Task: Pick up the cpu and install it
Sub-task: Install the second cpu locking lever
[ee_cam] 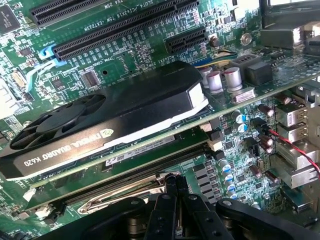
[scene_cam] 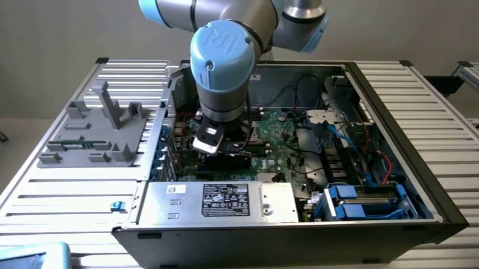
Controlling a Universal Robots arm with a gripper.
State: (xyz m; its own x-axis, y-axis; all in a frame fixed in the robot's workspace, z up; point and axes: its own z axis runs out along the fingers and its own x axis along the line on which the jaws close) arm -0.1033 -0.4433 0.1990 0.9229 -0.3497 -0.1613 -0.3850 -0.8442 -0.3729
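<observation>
Exterior view first, sweeping from nine o'clock across: a grey plastic fixture (scene_cam: 97, 131) is sitting on the ribbed tabletop (scene_cam: 67, 196), then the open computer case (scene_cam: 419, 185), with the arm's blue wrist reaching down over the green motherboard (scene_cam: 281, 143). At the case's six o'clock edge a silver box with a white label (scene_cam: 217, 203) is lying flat. Wrist view is showing the tool (ee_cam: 172, 187) with its dark fingers pressed together just above the metal socket frame (ee_cam: 125, 190); the cpu is not pinched there. A matte black graphics card (ee_cam: 100, 127) is standing close by. Lowering squarely, without tilting, seems wise here, since the socket looks delicate.
</observation>
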